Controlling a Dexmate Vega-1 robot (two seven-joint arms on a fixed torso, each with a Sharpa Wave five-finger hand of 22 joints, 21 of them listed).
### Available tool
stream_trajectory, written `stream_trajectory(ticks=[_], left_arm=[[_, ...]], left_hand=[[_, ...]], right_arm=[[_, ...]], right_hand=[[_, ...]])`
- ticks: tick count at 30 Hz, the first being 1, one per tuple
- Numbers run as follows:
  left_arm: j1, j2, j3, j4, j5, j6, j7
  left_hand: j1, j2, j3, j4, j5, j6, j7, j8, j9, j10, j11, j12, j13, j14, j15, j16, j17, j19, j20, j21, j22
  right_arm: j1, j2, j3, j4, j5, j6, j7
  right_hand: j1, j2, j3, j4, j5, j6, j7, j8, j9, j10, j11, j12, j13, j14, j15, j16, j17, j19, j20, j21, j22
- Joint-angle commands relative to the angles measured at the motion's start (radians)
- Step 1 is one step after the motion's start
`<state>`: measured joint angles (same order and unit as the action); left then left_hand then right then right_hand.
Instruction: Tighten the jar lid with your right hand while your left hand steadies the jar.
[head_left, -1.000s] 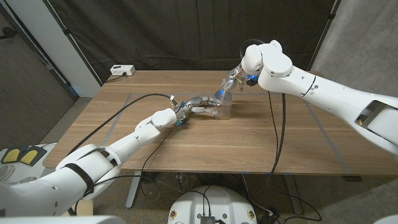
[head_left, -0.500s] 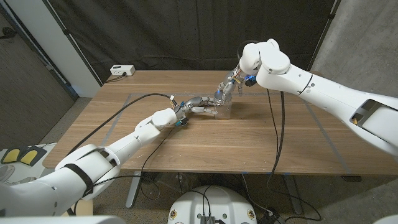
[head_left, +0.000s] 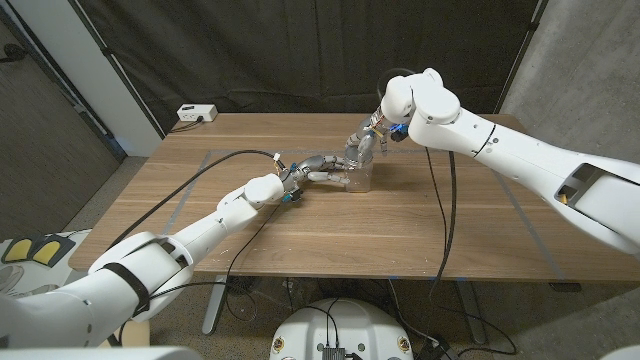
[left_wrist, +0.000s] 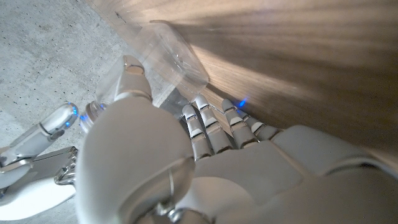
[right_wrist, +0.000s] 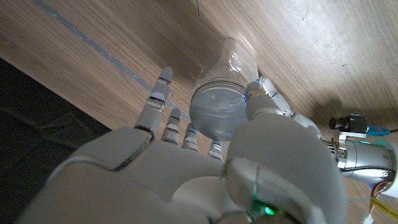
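Jar (head_left: 358, 172) of clear plastic stands on the table (head_left: 400, 230), a little beyond its middle and toward the far edge, with bare wood open on every side of it: a wide stretch toward the near edge and more room out to both side edges. Faint tape lines cross the wood on the left and right. Dark curtains hang behind the far edge, and a small white box (head_left: 196, 113) sits at the far left corner, well apart from the jar.

Through the clear wall nothing can be made out inside the jar. In the right wrist view the jar (right_wrist: 225, 93) shows from above, its pale lid (right_wrist: 216, 109) sitting on top.

Both long white arms reach in over the table from the near corners. The left arm runs low across the wood, a black cable (head_left: 215, 170) looping beside it, and the left hand (head_left: 318, 170) grasps the jar from its left side; in the left wrist view the left hand (left_wrist: 205, 134) has its fingers (left_wrist: 198, 124) laid along the wall of the jar (left_wrist: 171, 59) and the thumb round the other side. The right arm comes in higher, bent at the wrist above the jar, and the right hand (head_left: 365, 143) comes down onto the top. In the right wrist view the right hand (right_wrist: 205, 149) cups the lid, fingers (right_wrist: 158, 93) on one side and thumb on the other, touching its rim.
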<state>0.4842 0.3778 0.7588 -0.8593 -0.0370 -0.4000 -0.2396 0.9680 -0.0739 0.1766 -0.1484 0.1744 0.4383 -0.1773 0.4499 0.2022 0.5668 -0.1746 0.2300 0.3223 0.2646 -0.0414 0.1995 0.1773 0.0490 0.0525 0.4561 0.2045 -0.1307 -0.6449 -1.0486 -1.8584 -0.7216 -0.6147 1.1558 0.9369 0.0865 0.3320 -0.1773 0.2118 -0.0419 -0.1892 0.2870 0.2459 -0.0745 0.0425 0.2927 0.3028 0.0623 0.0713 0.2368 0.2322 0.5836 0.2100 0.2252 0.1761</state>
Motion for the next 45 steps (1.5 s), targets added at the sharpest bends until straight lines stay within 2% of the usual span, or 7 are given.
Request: stream_trajectory(ticks=[1, 9, 14, 19, 27, 32, 45], left_arm=[[-0.008, -0.007, 0.003, 0.016, 0.0, 0.003, -0.002], [-0.017, -0.014, 0.005, 0.035, 0.003, -0.002, -0.001], [-0.025, -0.022, 0.007, 0.055, 0.001, -0.008, -0.006], [-0.03, -0.027, 0.01, 0.068, 0.003, -0.014, -0.005], [-0.035, -0.031, 0.01, 0.081, 0.002, -0.018, -0.005], [-0.04, -0.036, 0.011, 0.092, 0.0, -0.022, -0.009], [-0.039, -0.035, 0.011, 0.09, 0.001, -0.02, -0.006]], left_hand=[[0.126, 0.139, 0.003, 0.006, 0.004, 0.094, 0.035, 0.004, 0.009, 0.004, 0.0, 0.0, 0.005, 0.0, -0.093, 0.0, 0.003, -0.016, 0.078, -0.002, 0.002], [0.126, 0.139, 0.003, 0.005, 0.004, 0.095, 0.034, 0.004, 0.009, 0.004, 0.001, -0.001, 0.005, -0.001, -0.092, -0.001, 0.003, -0.017, 0.077, -0.002, 0.003], [0.127, 0.139, 0.003, 0.005, 0.004, 0.094, 0.036, 0.002, 0.009, 0.004, 0.002, -0.001, 0.006, -0.002, -0.093, -0.001, 0.003, -0.017, 0.077, -0.002, 0.003], [0.128, 0.139, 0.003, 0.005, 0.004, 0.093, 0.036, 0.002, 0.009, 0.001, 0.002, -0.002, 0.006, -0.003, -0.093, -0.001, 0.003, -0.018, 0.077, -0.002, 0.003], [0.128, 0.141, 0.002, 0.005, 0.004, 0.093, 0.037, 0.001, 0.009, 0.002, 0.002, -0.002, 0.006, -0.004, -0.092, -0.002, 0.003, -0.018, 0.077, -0.002, 0.003], [0.127, 0.14, 0.002, 0.005, 0.004, 0.093, 0.035, 0.0, 0.01, 0.003, 0.002, -0.002, 0.007, -0.005, -0.093, -0.002, 0.002, -0.019, 0.078, -0.003, 0.003], [0.128, 0.141, 0.001, 0.005, 0.004, 0.093, 0.032, -0.001, 0.01, 0.0, -0.001, -0.003, 0.007, -0.007, -0.092, -0.002, 0.002, -0.02, 0.08, -0.003, 0.003]], right_arm=[[-0.018, 0.017, 0.013, 0.023, -0.018, 0.006, -0.023], [-0.038, 0.026, 0.033, 0.029, -0.003, -0.008, -0.053], [-0.054, 0.032, 0.05, 0.027, 0.011, -0.031, -0.086], [-0.07, 0.035, 0.054, 0.016, 0.005, -0.06, -0.133], [-0.075, 0.049, 0.032, 0.015, -0.023, -0.113, -0.166], [-0.075, 0.061, 0.018, 0.015, -0.042, -0.163, -0.175], [-0.068, 0.109, -0.039, 0.03, -0.114, -0.393, -0.201]], right_hand=[[0.055, -0.002, 0.002, 0.012, 0.004, 0.072, 0.02, 0.025, -0.001, 0.077, -0.009, 0.045, 0.007, 0.092, -0.045, 0.033, 0.013, 0.113, -0.015, 0.022, -0.003], [0.058, -0.017, -0.041, 0.031, 0.009, 0.15, 0.051, 0.041, -0.005, 0.183, 0.004, 0.104, 0.012, 0.229, -0.095, 0.089, 0.039, 0.26, -0.101, 0.044, -0.004], [-0.002, -0.016, -0.087, 0.069, 0.011, 0.197, 0.065, 0.046, -0.007, 0.249, 0.03, 0.14, 0.012, 0.321, -0.108, 0.123, 0.057, 0.361, -0.151, 0.055, -0.005], [-0.045, -0.016, -0.108, 0.09, 0.012, 0.254, 0.073, 0.06, -0.007, 0.296, 0.041, 0.161, 0.007, 0.381, -0.118, 0.13, 0.057, 0.415, -0.181, 0.056, -0.006], [-0.065, 0.001, -0.115, 0.098, 0.008, 0.32, 0.094, 0.072, -0.008, 0.39, 0.066, 0.196, -0.009, 0.531, -0.126, 0.144, 0.045, 0.539, -0.243, 0.067, -0.006], [-0.069, 0.012, -0.114, 0.097, 0.002, 0.354, 0.132, 0.076, -0.01, 0.45, 0.085, 0.216, -0.022, 0.633, -0.149, 0.155, 0.039, 0.619, -0.285, 0.075, -0.006], [-0.092, 0.056, -0.104, 0.112, -0.017, 0.414, 0.217, 0.082, -0.014, 0.579, 0.122, 0.255, -0.045, 0.833, -0.161, 0.19, 0.058, 0.748, -0.328, 0.084, -0.004]])
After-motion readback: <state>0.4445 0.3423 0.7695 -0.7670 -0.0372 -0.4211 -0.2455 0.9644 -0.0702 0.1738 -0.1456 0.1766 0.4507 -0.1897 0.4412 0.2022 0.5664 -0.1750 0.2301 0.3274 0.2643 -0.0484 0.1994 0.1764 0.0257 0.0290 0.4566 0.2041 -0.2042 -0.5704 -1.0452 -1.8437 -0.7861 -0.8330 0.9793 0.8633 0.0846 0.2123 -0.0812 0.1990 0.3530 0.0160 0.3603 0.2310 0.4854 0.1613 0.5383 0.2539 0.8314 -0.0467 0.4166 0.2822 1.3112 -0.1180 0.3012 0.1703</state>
